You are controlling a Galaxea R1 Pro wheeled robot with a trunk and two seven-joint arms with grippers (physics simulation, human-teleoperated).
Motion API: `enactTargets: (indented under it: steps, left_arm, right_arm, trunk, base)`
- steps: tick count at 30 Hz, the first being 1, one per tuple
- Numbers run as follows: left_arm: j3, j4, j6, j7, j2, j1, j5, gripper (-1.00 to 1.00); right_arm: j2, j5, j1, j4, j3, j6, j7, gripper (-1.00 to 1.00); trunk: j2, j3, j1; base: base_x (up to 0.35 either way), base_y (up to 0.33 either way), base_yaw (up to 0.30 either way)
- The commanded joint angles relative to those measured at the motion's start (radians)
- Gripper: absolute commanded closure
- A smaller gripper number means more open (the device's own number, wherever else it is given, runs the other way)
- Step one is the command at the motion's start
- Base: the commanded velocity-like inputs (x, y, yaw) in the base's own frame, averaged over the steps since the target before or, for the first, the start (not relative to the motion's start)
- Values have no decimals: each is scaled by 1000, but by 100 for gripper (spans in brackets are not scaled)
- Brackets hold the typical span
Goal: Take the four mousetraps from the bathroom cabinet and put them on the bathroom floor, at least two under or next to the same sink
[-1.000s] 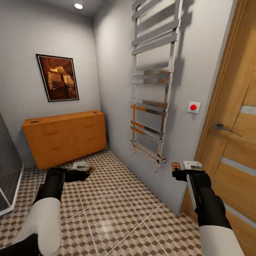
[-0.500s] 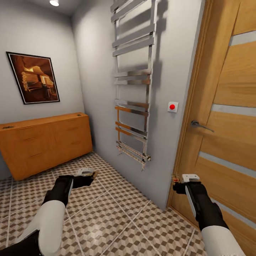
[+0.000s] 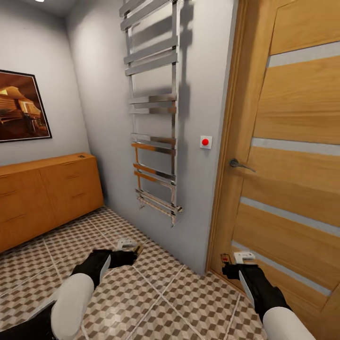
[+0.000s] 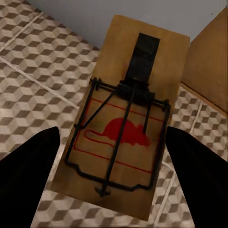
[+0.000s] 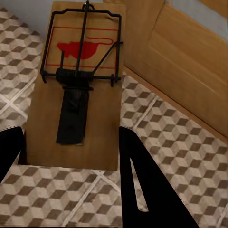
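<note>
Left gripper clamped on mousetrap (red mouse print up), low centre-left of head view, above bathroom floor. Right gripper clamped on second mousetrap, lower right by wooden door. Cabinet at left edge.

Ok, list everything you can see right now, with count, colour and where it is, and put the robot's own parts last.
mousetraps: three, tan with red mouse mark; one in the left gripper, one in the right gripper, one on top of the cabinet
cabinet: one, orange-brown, against the far wall at left
bathroom floor: brown-beige cube tiles
towel rail: one, chrome, on the wall
picture: one, dark-framed, above the cabinet
red button: one, beside the door
door: one, wooden, at right
left gripper: black, holding a trap
right gripper: black, holding a trap
</note>
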Motion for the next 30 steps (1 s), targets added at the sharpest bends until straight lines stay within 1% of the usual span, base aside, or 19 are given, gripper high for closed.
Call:
enactTargets:
  steps: [1, 2, 4, 7, 13, 24, 30]
  left_arm:
    - [10, 36, -25, 24, -1, -1, -5, 100]
    - [11, 69, -51, 57, 0, -1, -4, 100]
    - [13, 114, -80, 113, -1, -1, -3, 100]
    - [15, 140, -95, 146, -1, -1, -1, 100]
    - [16, 148, -101, 155, -1, -1, 0, 100]
    - [16, 151, -102, 160, -1, -1, 0, 100]
    - [16, 151, -102, 161, -1, -1, 1, 100]
  right_arm:
    - [1, 6, -1, 9, -2, -2, 4, 100]
    - [1, 7, -1, 18, -2, -6, 4, 100]
    - [1, 8, -1, 29, -2, -10, 4, 100]
    - [0, 9, -1, 35, -2, -12, 3, 100]
    - [5, 11, -1, 42, -1, -13, 0, 100]
    - [2, 18, -1, 49, -1, -13, 3, 100]
    - [4, 14, -1, 50, -1, -13, 3, 100]
  trunk:
    - [-1, 0, 0]
    - [-1, 0, 0]
    - [-1, 1, 0]
    - [-1, 3, 0]
    - [-1, 7, 0]
    - [-1, 16, 0]
    - [-1, 20, 0]
  base:
    - [0, 0, -252]
    - [0, 0, -252]
    - [0, 0, -252]
    - [0, 0, -252]
    - [0, 0, -252]
    - [0, 0, -252]
    - [0, 0, -251]
